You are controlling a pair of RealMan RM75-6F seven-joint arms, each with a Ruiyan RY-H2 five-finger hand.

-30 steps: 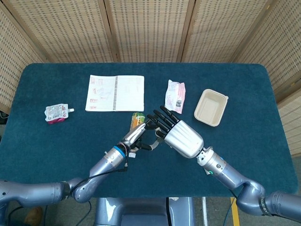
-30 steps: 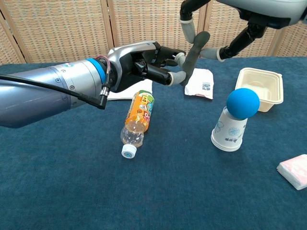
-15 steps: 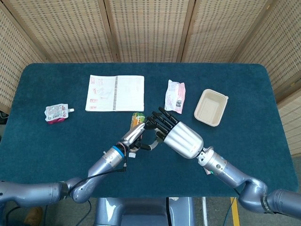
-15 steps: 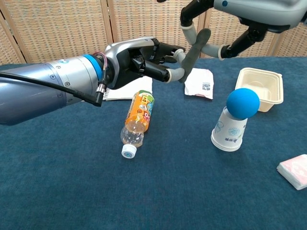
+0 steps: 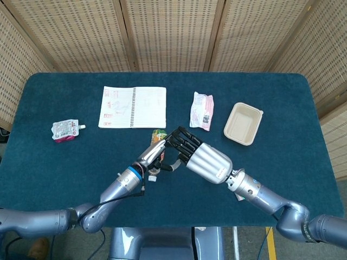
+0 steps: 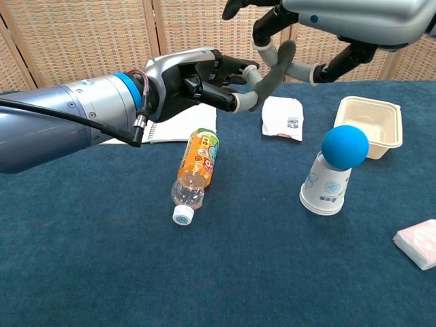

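Observation:
An orange-labelled plastic bottle (image 6: 197, 163) lies on its side on the blue table, its white cap toward me. In the head view only its far end (image 5: 158, 135) and cap show past the hands. My left hand (image 6: 204, 85) hovers above the bottle's far end, holding the lower end of a dark grey object, with its fingers stretched right. My right hand (image 6: 306, 27) hangs higher, fingers nearly closed. One of its fingers (image 6: 271, 69) comes down close to the left fingertips; whether they touch is unclear. From the head view the left hand (image 5: 155, 153) and right hand (image 5: 198, 157) meet over the table's middle.
A paper cup (image 6: 325, 184) stands right of the bottle with a blue ball (image 6: 345, 146) on it. Behind lie a beige tray (image 5: 242, 123), a white packet (image 5: 202, 110) and an open notebook (image 5: 133, 106). A pouch (image 5: 66, 130) lies far left, a pink packet (image 6: 417, 243) near right.
Both hands have stayed at about the same height above the bottle. The right hand has drifted left over the left fingertips. The bottle, cup and ball have stayed put.

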